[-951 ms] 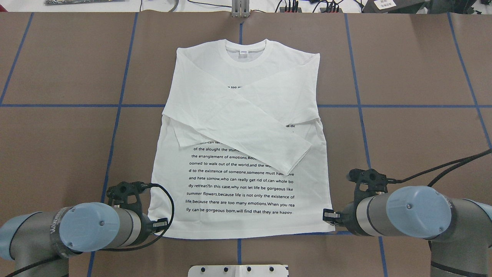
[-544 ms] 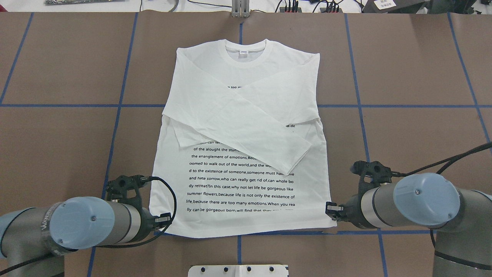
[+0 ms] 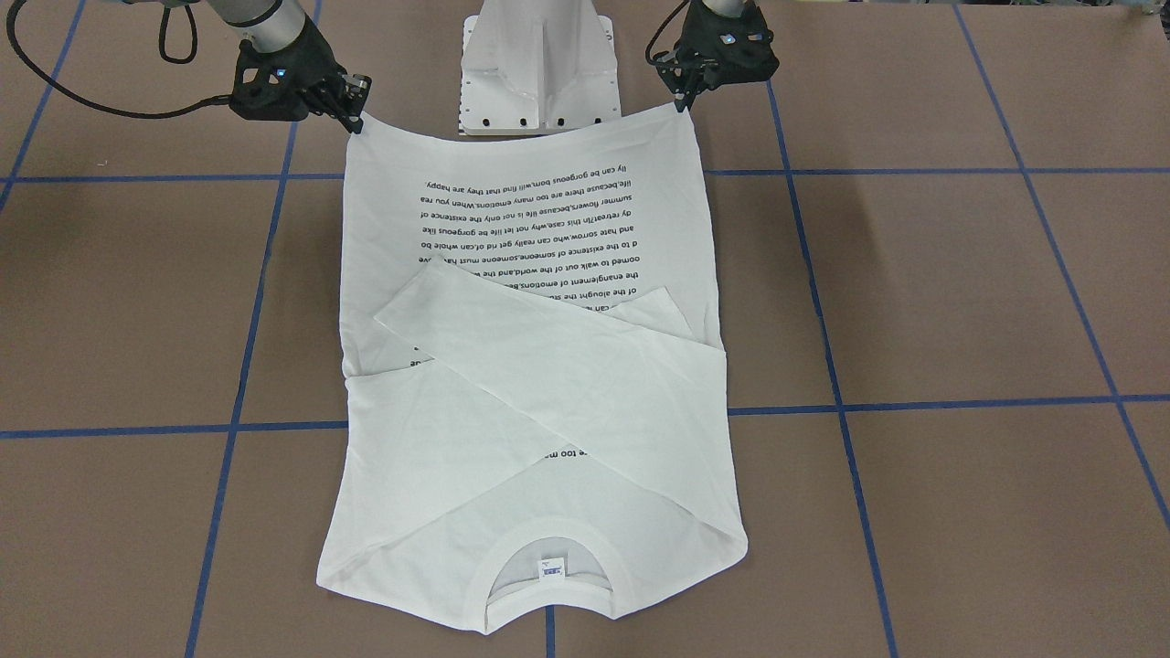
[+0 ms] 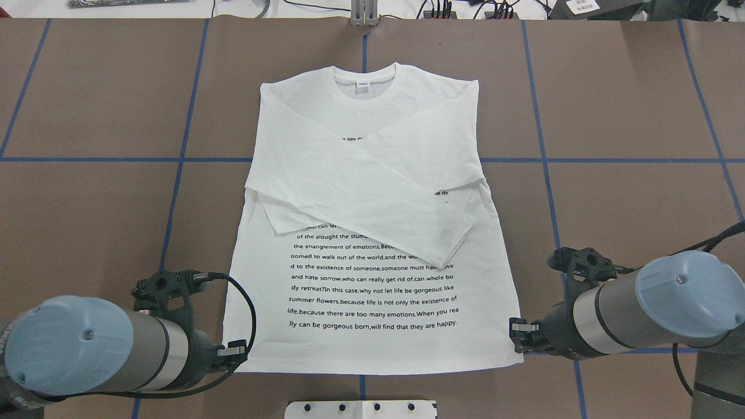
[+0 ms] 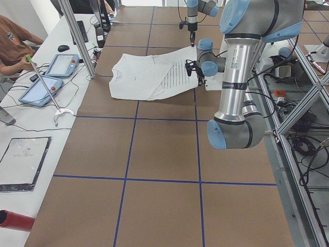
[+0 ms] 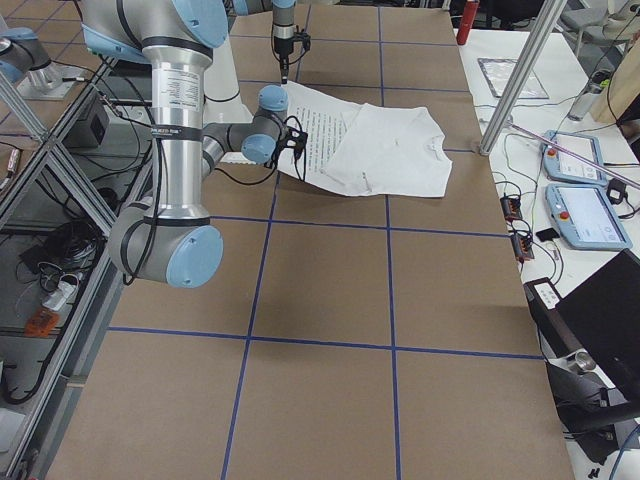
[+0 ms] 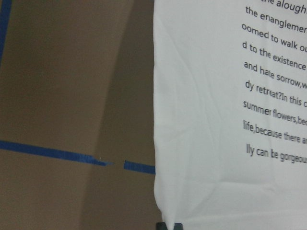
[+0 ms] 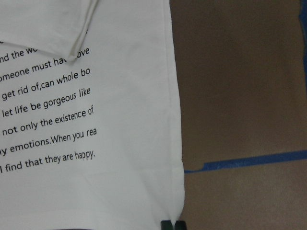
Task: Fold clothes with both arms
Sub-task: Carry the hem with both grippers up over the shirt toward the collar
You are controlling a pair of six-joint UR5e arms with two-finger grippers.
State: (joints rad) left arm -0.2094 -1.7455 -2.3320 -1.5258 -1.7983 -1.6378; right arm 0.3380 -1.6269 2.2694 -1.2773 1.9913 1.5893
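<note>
both tools [image 4: 240, 351] [image 4: 514, 336] pinch shirt [image 4: 372, 174] (hem)

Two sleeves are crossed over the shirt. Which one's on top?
The sleeve whose cuff lies toward the robot's right: it shows unbroken, while the other sleeve disappears under it.

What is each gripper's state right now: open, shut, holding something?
Left gripper: shut on the shirt's hem corner.
Right gripper: shut on the other hem corner.
</note>
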